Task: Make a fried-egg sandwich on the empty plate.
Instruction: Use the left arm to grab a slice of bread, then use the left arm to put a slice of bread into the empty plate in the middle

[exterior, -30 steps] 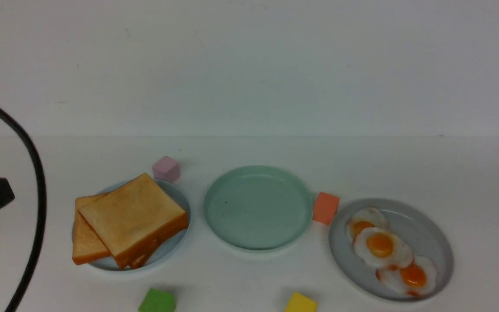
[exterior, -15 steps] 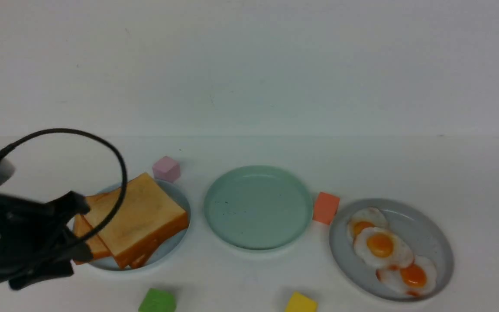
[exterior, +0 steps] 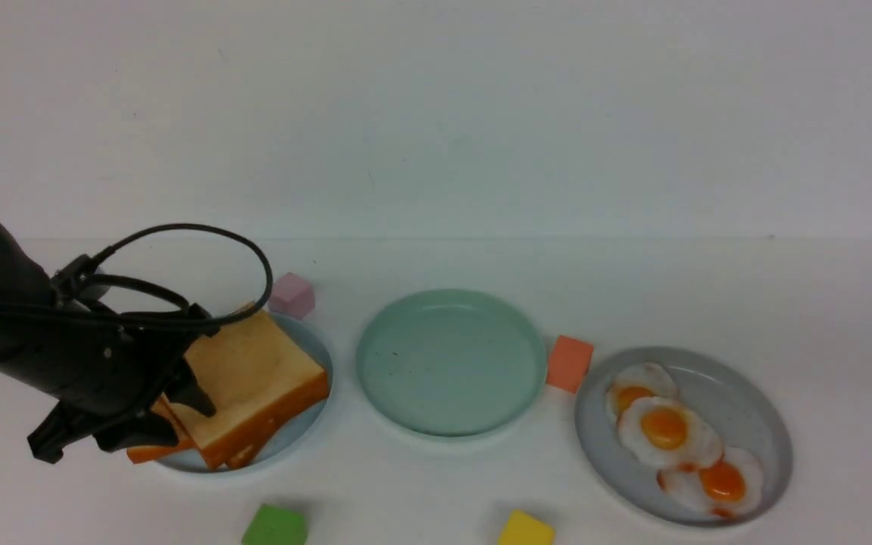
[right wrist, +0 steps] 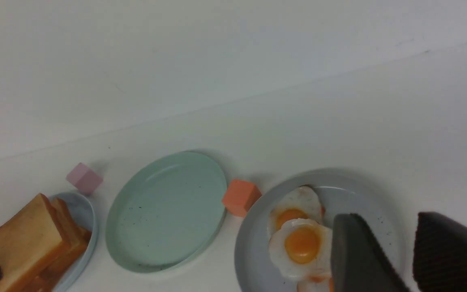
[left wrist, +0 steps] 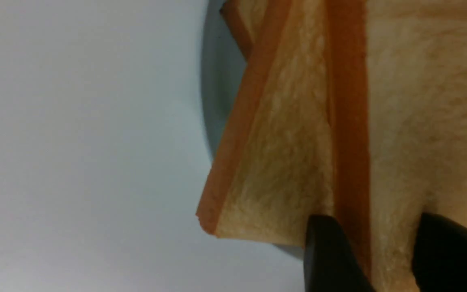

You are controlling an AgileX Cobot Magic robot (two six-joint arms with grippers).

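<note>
Golden-brown square toast slice (exterior: 262,363) sits crust-first between the left gripper's (left wrist: 377,227) parted fingers; right gripper (right wrist: 387,221) hangs open, well apart.

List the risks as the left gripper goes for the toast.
1. The left gripper straddles the top toast slice at its crust, with other slices right beneath: it may grab two.
2. The lower slice overhangs the pale blue plate; a nudge could tip it off.

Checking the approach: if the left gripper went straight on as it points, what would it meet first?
Probably the top golden-brown square toast slice on the pale blue plate: the left gripper has its fingers flanking the slice's orange crust edge, though depth is unclear.
</note>
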